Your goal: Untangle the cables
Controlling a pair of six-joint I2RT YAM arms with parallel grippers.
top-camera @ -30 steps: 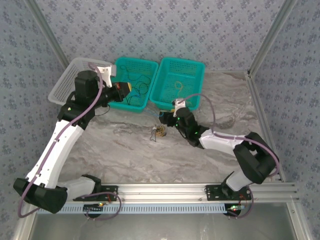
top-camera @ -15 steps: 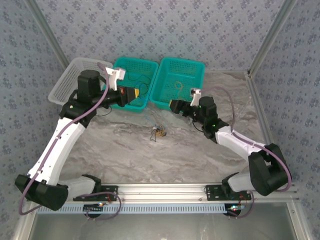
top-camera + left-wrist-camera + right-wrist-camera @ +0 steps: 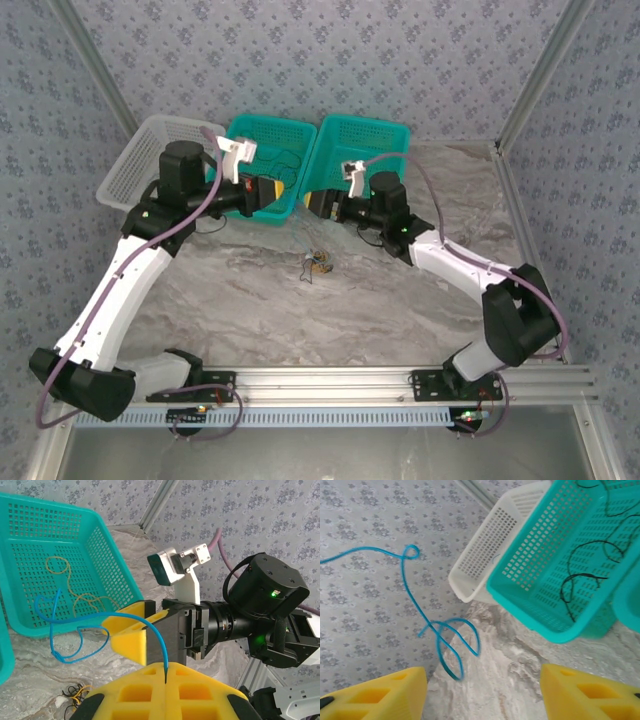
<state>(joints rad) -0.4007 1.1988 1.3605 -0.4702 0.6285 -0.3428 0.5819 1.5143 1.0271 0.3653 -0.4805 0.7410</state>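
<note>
— By the left teal basket (image 3: 268, 123), your left gripper (image 3: 164, 672) pinched the blue cable (image 3: 163, 661).
— And your right gripper (image 3: 312, 203) gaped wide just beside it; the tangle (image 3: 318, 264) lay nearer, on the table (image 3: 250, 295).

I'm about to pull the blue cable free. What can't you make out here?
- Top view: the tangle on the table is too small to trace single strands.
- Left wrist: the tangle is cut off by the bottom edge and the left gripper.
- Right wrist: the blue cable runs off the left edge, its end unseen.
</note>
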